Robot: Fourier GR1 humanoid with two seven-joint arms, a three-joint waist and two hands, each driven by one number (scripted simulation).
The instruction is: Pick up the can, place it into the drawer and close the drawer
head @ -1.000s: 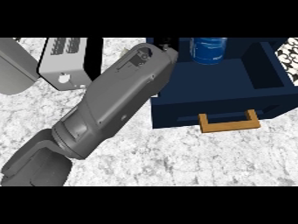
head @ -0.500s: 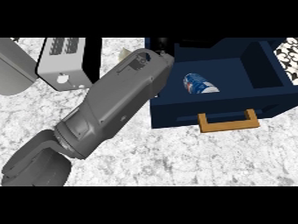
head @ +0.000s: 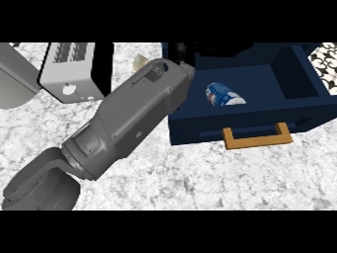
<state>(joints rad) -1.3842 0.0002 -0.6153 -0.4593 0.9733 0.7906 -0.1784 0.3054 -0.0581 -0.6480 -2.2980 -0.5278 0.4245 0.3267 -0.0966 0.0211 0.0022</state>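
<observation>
One can [head: 224, 95] lies tilted inside the open drawer [head: 302, 84], near its left wall. You cannot tell the finger state of the hand [head: 215, 49] above the drawer's rear edge.

Open drawer [head: 302, 111] sits at right of the bench [head: 200, 183], pulled toward the viewer, handle [head: 257, 136] on its near front. Can [head: 224, 94] lies tilted inside the drawer, near its left wall. Toaster [head: 72, 69] stands on the bench at far left, well apart from the drawer. Forearm [head: 127, 123] runs diagonally from lower left up between toaster and drawer, its far end over the drawer's left rear corner. Hand [head: 218, 47] shows partly at the drawer's far edge, behind the can.
</observation>
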